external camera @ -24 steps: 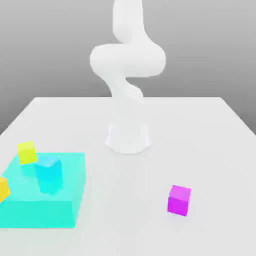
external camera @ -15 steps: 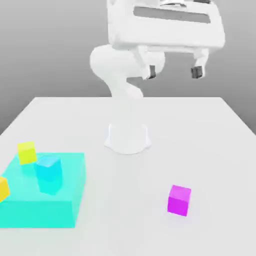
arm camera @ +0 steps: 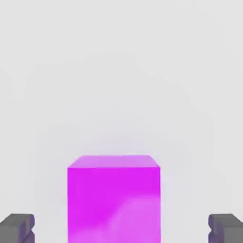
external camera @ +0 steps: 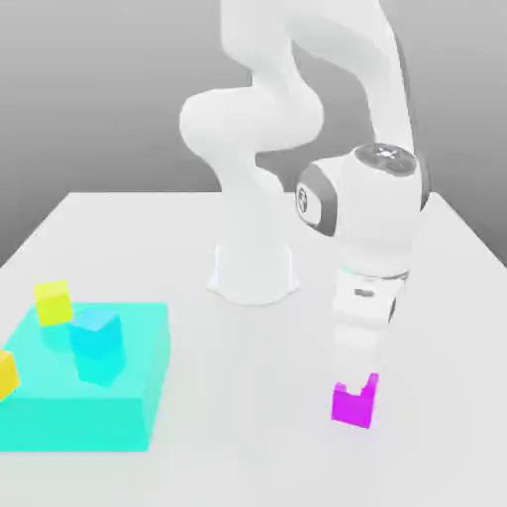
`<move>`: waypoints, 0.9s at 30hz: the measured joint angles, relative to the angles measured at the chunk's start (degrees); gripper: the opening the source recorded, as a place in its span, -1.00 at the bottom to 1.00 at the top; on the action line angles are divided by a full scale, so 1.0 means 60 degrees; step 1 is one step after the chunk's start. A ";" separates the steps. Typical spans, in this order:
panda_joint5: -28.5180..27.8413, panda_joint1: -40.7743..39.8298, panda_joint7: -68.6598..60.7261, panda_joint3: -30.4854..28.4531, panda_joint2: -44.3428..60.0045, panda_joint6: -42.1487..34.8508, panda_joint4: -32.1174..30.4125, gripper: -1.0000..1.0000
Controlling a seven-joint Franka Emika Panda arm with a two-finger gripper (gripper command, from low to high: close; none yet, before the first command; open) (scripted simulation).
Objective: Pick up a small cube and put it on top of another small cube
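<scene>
The small cube (external camera: pixel 352 409) is solid magenta and rests on the white table toward the exterior view's right, near the front. My gripper (external camera: pixel 356 382) has come straight down over it and stands open, one finger on each side of the cube's top. In the hand view the magenta cube (arm camera: pixel 114 199) sits centred between the two dark fingertips (arm camera: pixel 17 228), with a clear gap on both sides and no contact. A small yellow cube (external camera: pixel 52 301) sits at the exterior view's left, by the back corner of a cyan block.
A wide, flat translucent cyan block (external camera: pixel 59 406) lies at the front left, with a translucent cyan cube (external camera: pixel 96 343) on it. An orange-yellow cube (external camera: pixel 5 374) shows at the left edge. The arm's white base (external camera: pixel 253 273) stands mid-table.
The hand has dropped from high above the table down onto the magenta cube, its fingers now straddling it. The jaws stayed open; no cube has moved.
</scene>
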 joint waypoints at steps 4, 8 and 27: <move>0.0018 -0.0016 -0.0012 0.0022 0.0922 0.0762 0.0147 -1.00; -0.0002 -0.0023 0.0008 0.0024 0.0920 0.0738 0.0148 -1.00; 0.0169 -0.4563 0.1635 -0.2244 -0.1399 -0.4436 0.2992 -1.00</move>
